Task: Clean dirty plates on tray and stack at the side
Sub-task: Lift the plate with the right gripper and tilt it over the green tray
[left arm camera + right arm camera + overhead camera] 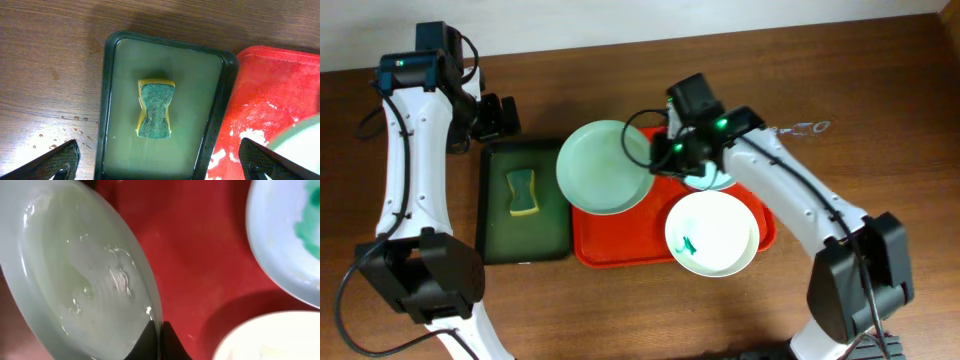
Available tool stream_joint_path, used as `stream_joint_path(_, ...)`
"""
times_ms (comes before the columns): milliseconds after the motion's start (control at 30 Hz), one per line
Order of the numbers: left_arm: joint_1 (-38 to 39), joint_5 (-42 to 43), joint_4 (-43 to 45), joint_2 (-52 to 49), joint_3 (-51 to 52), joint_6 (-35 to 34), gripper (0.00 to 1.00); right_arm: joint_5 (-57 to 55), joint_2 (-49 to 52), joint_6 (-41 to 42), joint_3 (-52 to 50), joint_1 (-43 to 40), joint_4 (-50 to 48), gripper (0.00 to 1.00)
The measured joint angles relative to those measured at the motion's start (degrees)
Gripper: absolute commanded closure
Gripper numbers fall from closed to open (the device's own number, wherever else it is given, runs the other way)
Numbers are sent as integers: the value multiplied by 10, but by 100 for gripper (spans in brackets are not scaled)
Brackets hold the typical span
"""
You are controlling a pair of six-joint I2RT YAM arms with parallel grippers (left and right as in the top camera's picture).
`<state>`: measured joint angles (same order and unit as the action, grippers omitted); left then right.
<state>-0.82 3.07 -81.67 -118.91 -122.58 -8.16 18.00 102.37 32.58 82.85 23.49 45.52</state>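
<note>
My right gripper (665, 152) is shut on the rim of a wet white plate (604, 166), holding it tilted over the left edge of the red tray (620, 245). In the right wrist view the fingers (160, 337) pinch that plate (85, 280) at its edge. A second plate (712, 233) with a teal smear lies at the tray's front right. A third plate (712, 181) with teal smears is mostly hidden under my right arm; it also shows in the right wrist view (285, 235). My left gripper (160, 165) is open, above the dark green tray.
A dark green tray (525, 245) holding water and a yellow-green sponge (523, 192) lies left of the red tray; both show in the left wrist view, the tray (112, 100) and the sponge (155, 108). Water drops lie on the wooden table (55, 135).
</note>
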Motion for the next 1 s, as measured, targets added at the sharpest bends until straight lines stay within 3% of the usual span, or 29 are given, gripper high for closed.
stream_joint_path(133, 0, 0, 0, 0, 0, 0, 1, -111, 0, 28, 0, 104, -48, 96)
stream_joint_path(367, 0, 0, 0, 0, 0, 0, 0, -247, 0, 36, 1, 210, -116, 96)
stream_joint_path(567, 0, 0, 0, 0, 0, 0, 1, -332, 0, 28, 1, 244, -165, 96)
stream_joint_path(1000, 0, 0, 0, 0, 0, 0, 1, -404, 38, -88, 1, 284, -227, 96)
